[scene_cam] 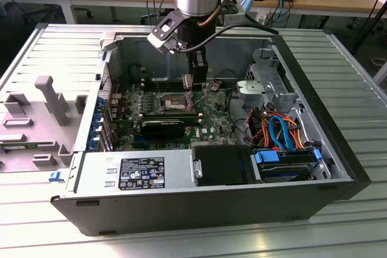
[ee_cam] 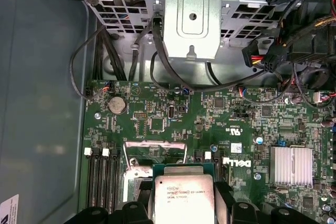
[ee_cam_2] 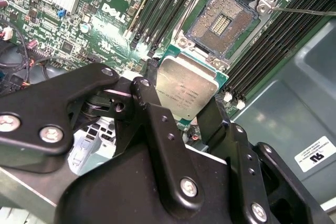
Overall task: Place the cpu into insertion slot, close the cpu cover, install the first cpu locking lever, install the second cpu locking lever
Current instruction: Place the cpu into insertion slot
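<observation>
The gripper pinches the cpu by two opposite edges, clear of the board. The insertion slot lies open just past the fingertips, not yet beneath the chip. Seating it well likely means squaring the chip's edges to the socket rim and lowering it flat, without pressing. The chip's underside and corner marks are hidden, and the cpu cover, seemingly raised just beyond the chip, is hard to make out.

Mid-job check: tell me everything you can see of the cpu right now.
The cpu is a flat square chip with a dull silvery metal top bearing fine print and a green rim. The gripper clamps two opposite edges between black fingers, metal face towards the wrist cameras. It hangs over the green board, beside the open insertion slot, not yet seated in it.
</observation>
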Available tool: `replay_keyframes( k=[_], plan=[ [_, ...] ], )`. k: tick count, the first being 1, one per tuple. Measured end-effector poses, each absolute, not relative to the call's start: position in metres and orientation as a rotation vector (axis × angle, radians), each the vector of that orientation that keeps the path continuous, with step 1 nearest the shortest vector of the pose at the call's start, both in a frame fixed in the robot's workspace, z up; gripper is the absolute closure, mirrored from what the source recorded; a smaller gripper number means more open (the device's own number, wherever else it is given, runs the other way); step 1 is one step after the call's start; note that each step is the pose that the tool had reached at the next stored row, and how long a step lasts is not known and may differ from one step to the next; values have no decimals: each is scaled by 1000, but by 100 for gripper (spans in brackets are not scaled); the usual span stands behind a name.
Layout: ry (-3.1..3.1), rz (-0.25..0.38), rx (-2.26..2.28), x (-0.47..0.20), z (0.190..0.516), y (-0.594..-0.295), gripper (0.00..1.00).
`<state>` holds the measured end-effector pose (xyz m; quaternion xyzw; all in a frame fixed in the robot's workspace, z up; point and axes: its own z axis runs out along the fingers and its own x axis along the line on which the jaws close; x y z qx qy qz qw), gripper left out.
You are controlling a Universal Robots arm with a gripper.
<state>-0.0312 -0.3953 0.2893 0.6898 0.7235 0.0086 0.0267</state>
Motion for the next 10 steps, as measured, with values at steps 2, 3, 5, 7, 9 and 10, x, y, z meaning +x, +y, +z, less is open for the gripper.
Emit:
replay_keyframes(
  k=[2,3,5,7,9,10],
  plan=[
    [2235,27,2131,-32,289,-395,45],
    [2235,27,2131,-32,289,-395,45],
    [2235,27,2131,-32,289,-395,45],
    [2235,27,2131,-33,289,-395,45],
    [2235,27,2131,-34,289,-395,45],
    [2235,27,2131,-34,289,-395,45]
  ],
)
